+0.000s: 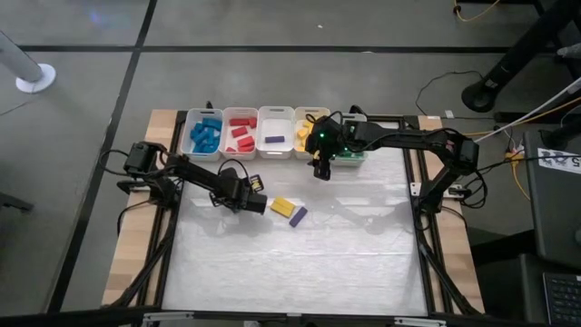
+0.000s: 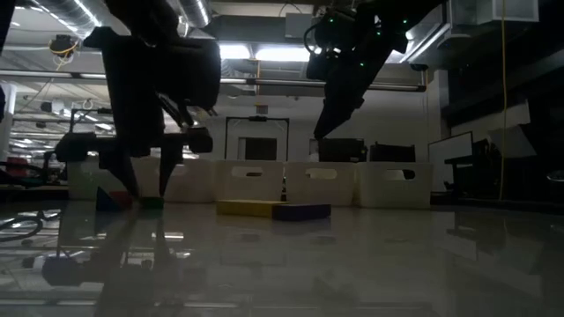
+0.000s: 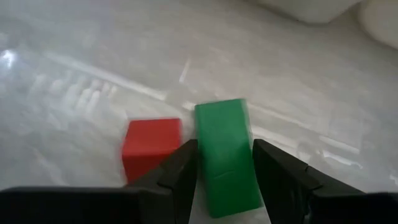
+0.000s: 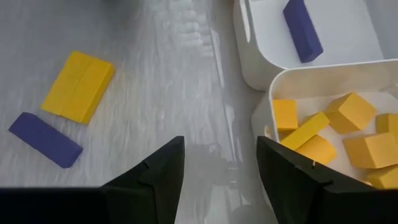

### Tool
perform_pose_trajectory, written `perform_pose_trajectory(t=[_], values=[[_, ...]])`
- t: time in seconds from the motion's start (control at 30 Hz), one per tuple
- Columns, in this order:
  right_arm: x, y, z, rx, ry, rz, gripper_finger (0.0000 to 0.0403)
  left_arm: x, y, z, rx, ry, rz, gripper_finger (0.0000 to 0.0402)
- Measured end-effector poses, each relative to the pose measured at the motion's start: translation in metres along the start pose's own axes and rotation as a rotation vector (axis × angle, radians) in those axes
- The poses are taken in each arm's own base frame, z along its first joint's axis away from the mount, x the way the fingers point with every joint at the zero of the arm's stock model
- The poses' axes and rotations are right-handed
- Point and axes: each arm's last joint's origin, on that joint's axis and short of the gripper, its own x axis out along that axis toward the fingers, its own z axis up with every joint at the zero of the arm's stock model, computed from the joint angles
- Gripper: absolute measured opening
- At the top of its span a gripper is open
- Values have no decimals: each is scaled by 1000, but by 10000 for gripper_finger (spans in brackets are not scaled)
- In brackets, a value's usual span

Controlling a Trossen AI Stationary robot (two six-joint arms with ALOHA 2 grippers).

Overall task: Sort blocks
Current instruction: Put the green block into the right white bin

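The left gripper (image 3: 222, 171) sits low on the white table (image 1: 300, 263), its dark fingers part open around a green bar block (image 3: 226, 155); a red cube block (image 3: 151, 146) lies just beside it. Farther on lie two yellow bar blocks side by side and a purple bar block (image 1: 297, 216) close by. Beyond, the right gripper (image 4: 217, 171) hangs empty, fingers spread, near the white plastic bin of yellow blocks (image 4: 339, 134)
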Motion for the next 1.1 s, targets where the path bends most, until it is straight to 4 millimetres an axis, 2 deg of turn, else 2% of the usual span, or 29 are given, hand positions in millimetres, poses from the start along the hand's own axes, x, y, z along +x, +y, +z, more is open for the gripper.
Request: perform_pose_trajectory(t=[0.37,0.53,0.77,0.9,1.1], values=[[0,0,0,1,1,-8,200,2,-3,-1,79,32,-8,143],[0,0,0,1,1,-8,200,3,-4,-1,199,39,-22,143],[0,0,0,0,3,-8,200,15,2,-2,462,64,-40,143],[0,0,0,0,4,-8,200,17,4,-2,503,57,-34,142],[0,0,-1,-25,10,-7,200,14,4,-1,554,62,-53,114]])
